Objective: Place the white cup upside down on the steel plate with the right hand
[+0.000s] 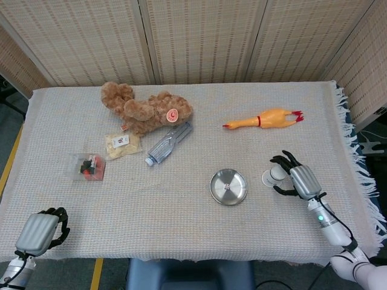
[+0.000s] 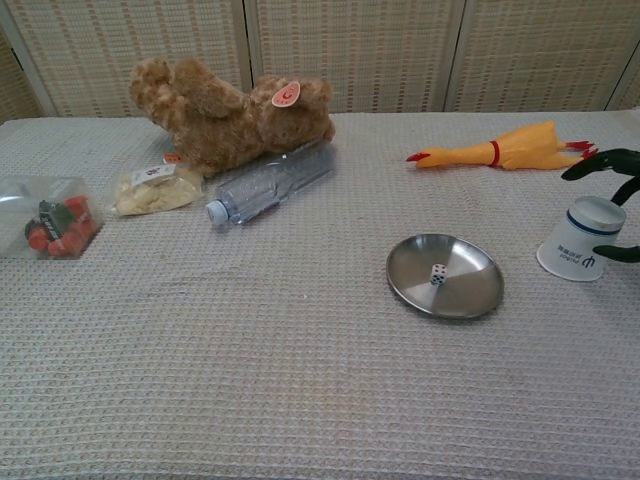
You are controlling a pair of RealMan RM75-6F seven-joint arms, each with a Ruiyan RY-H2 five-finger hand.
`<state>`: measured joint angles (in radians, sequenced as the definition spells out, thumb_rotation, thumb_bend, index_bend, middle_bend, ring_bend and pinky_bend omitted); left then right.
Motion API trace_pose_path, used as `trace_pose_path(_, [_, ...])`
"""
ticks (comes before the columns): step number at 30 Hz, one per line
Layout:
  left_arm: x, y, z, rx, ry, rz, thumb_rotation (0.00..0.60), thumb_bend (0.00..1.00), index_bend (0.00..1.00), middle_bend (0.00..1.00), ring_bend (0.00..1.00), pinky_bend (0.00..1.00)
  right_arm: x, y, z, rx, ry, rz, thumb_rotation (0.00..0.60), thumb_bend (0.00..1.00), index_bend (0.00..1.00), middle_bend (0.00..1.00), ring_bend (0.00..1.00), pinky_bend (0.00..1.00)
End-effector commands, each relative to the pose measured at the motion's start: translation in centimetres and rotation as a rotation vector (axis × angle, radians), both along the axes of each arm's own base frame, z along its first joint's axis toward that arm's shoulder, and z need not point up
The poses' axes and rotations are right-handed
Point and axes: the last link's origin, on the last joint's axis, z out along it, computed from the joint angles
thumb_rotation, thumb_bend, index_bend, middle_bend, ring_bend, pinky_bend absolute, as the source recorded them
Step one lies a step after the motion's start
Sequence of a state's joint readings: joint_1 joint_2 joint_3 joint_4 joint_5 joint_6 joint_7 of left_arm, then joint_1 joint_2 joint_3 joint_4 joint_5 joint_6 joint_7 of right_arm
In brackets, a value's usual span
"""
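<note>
The white cup stands upside down on the tablecloth, a short way right of the steel plate. It is not on the plate. My right hand sits just right of the cup, with its black fingers spread on either side and holding nothing. In the head view the plate lies left of the cup. A small die rests in the plate's middle. My left hand hangs at the table's near left corner, fingers curled in and empty.
A rubber chicken lies behind the cup. A brown teddy bear, a plastic bottle, a snack packet and a clear box of red pieces occupy the left half. The fringed table edge runs close to my right hand.
</note>
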<state>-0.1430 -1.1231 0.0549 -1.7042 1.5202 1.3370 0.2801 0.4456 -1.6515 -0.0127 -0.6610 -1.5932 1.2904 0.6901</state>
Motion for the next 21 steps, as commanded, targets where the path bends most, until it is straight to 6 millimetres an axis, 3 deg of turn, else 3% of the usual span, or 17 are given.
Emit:
trace_pose_path(1, [0.0,0.0,0.0,0.000,0.001,0.000,0.600,0.36,0.27,0.41,0.40,0.56,0.2,1.1,1.3,-0.031,0.028,0.051,0.600,0.09,0.07,0.03,0.00,0.11])
trace_pose_path(6, [-0.1,-0.1,0.1,0.000,0.001,0.003,0.600,0.36,0.27,0.41,0.40,0.56,0.5,5.8,4.3,-0.173,0.238,0.148,0.600,0.07,0.03,0.01,0.00,0.07])
trace_pose_path(11, [-0.2,-0.1,0.1,-0.003,0.004,0.009,0.600,0.36,0.27,0.41,0.40,0.56,1.2,10.4,6.3,-0.271,0.361,-0.020,0.600,0.07,0.00,0.01,0.00,0.07])
trace_pose_path(21, [0.0,-0.2,0.2,0.002,0.001,-0.001,0.600,0.37,0.27,0.41,0.40,0.56,2.3,12.7,7.8,-0.258,0.440,-0.170,0.600,0.07,0.00,0.01,0.00,0.10])
